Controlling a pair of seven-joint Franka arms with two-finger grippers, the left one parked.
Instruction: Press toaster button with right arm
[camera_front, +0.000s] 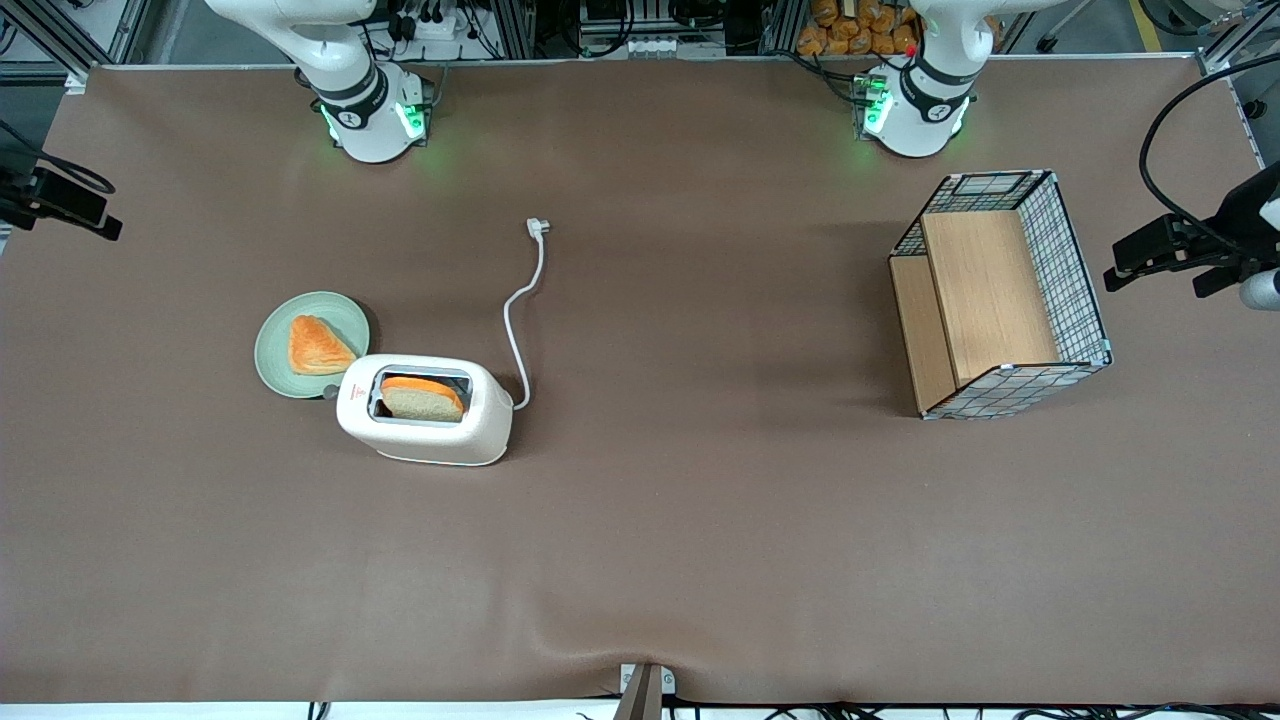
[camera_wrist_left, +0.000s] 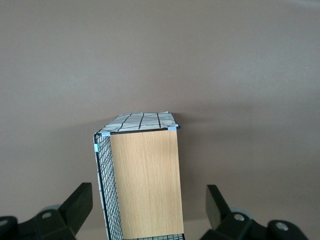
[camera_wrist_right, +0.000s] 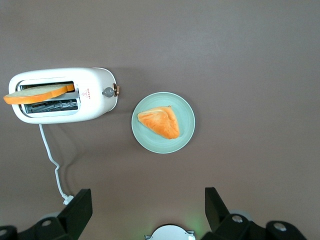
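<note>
Toaster (camera_front: 425, 410) sits on the tabletop (camera_front: 700, 520) toward the working arm's end, its button (camera_wrist_right: 107, 91) poking out of the narrow end next to the plate (camera_wrist_right: 186, 131). Gripper (camera_wrist_right: 147, 212) hangs high above with fingers (camera_wrist_right: 77, 207) wide apart. I'd close them first, then come down straight onto that knob without clipping the plate.

cream toaster (camera_front: 425, 410), grey toaster button (camera_wrist_right: 107, 91), green plate (camera_front: 270, 350)
</note>
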